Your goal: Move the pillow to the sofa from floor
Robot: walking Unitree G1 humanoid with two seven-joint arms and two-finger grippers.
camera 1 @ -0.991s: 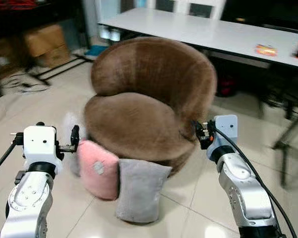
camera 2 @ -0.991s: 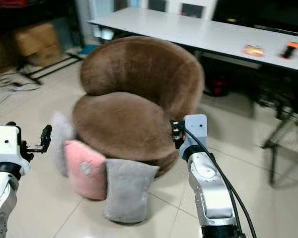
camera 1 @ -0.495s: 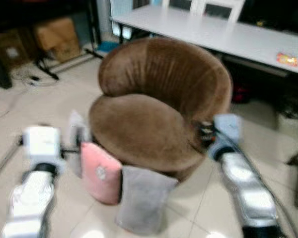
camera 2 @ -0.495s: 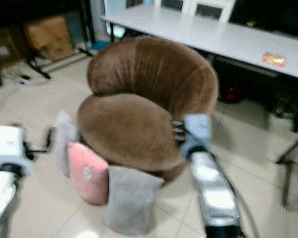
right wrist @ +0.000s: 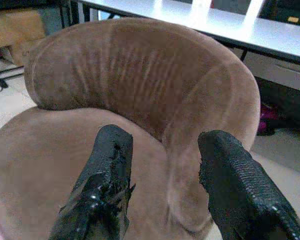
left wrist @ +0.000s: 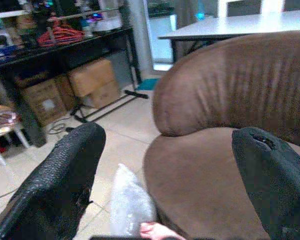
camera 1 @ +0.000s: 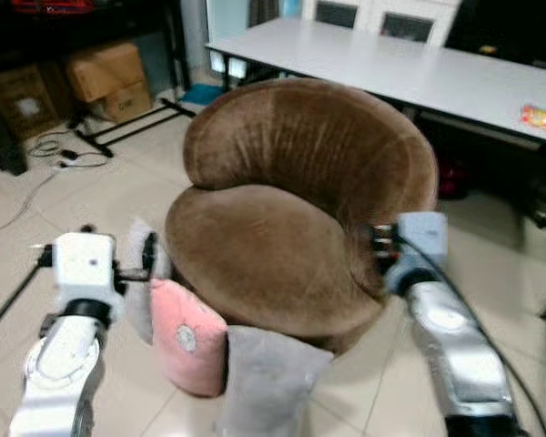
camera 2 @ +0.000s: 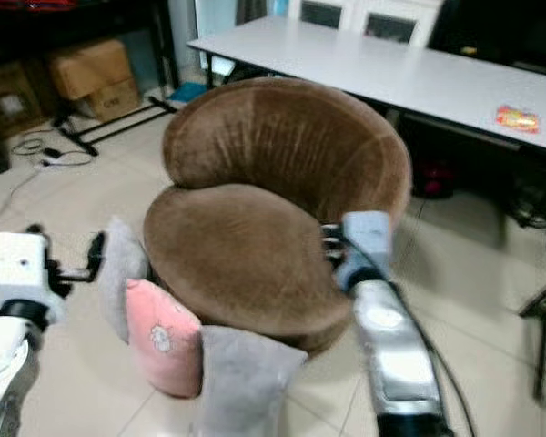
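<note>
Bottom center of the frame, the gray pillow [camera 1: 268,382] and pink pillow [camera 1: 189,337] lean on the sofa [camera 1: 291,237] base, down on the floor [camera 1: 100,191]. Left gripper [camera 1: 148,258] and right gripper [right wrist: 165,190] hover fingers apart, probably lining up. Long desk [camera 1: 419,68] at the top.

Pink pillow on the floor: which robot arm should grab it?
Probably left. The open left gripper hovers just above the pink square fabric pillow leaning against the round brown plush sofa. The open right gripper sits across the seat, farther away.
</note>
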